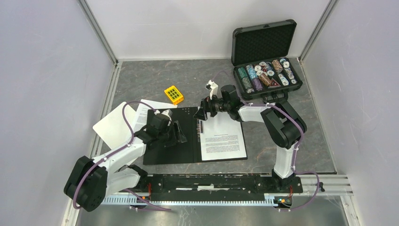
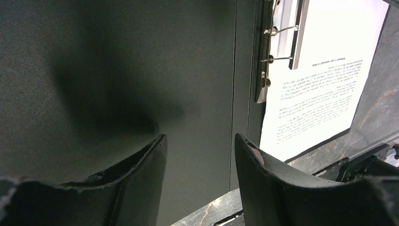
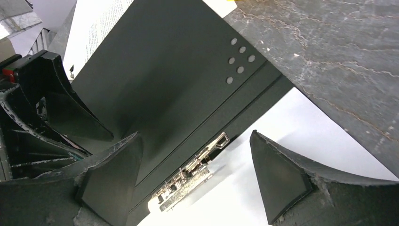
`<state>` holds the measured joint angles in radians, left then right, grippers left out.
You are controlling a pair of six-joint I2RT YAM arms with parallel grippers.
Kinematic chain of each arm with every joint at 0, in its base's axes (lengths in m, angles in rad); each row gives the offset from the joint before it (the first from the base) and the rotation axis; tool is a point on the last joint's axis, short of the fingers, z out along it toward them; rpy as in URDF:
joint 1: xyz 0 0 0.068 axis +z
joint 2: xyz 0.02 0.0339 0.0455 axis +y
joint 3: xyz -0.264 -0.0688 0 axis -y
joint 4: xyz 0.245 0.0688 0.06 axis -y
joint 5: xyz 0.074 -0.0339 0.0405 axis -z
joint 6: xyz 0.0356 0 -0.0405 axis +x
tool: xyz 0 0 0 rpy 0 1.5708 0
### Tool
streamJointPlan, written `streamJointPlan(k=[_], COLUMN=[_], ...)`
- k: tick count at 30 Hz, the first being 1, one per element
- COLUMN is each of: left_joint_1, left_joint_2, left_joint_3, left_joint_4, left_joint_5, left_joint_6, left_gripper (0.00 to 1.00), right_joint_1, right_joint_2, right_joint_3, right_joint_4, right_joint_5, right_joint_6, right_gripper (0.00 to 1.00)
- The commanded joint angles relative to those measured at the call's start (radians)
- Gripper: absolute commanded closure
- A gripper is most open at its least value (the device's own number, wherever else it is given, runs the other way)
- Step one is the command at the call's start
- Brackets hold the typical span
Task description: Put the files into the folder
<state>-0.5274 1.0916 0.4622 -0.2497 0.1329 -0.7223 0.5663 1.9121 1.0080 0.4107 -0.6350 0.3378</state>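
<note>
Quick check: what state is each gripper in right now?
Left gripper: open, empty, over the folder.
Right gripper: open, empty, over the metal clip.

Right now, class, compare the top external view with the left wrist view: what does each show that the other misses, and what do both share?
Only the top view shows the poker-chip case, the yellow block and the white clipboard. Only the left wrist view shows the metal clip's wire loops up close. Both show the open folder, black inside, and the printed sheet on its right half.
</note>
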Motion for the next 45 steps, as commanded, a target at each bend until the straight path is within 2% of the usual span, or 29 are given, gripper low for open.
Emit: streamJointPlan(k=[1,20,33,45], left_joint_1=[0.006,0.006,0.006,0.006], left_joint_2=[0.016,0.022,0.016,0.009], left_joint_3=[-0.016,-0.031,-0.042,-0.045], left_joint_4=[0.075,0.083,0.089,0.098], left_joint_5=[0.004,-0.013,-0.026,-0.032], left_joint_6=[-0.037,-0.037,-0.049,-0.081], left_gripper=[0.39,0.38,0.38,0.38], right_joint_1=[0.018,0.047,0.056,0.058], right_joint_2=[0.036,0.122,0.118,0.042], right_joint_3=[0.059,0.101,0.08,0.014], right_joint_4=[0.055,0.049,0.079,0.099], right_joint_5=[-0.026,-0.052,-0.121,-0.144], right_joint_6=[0.007,0.008,0.011,0.01], right_gripper=[0.1,0.11,0.14,0.16])
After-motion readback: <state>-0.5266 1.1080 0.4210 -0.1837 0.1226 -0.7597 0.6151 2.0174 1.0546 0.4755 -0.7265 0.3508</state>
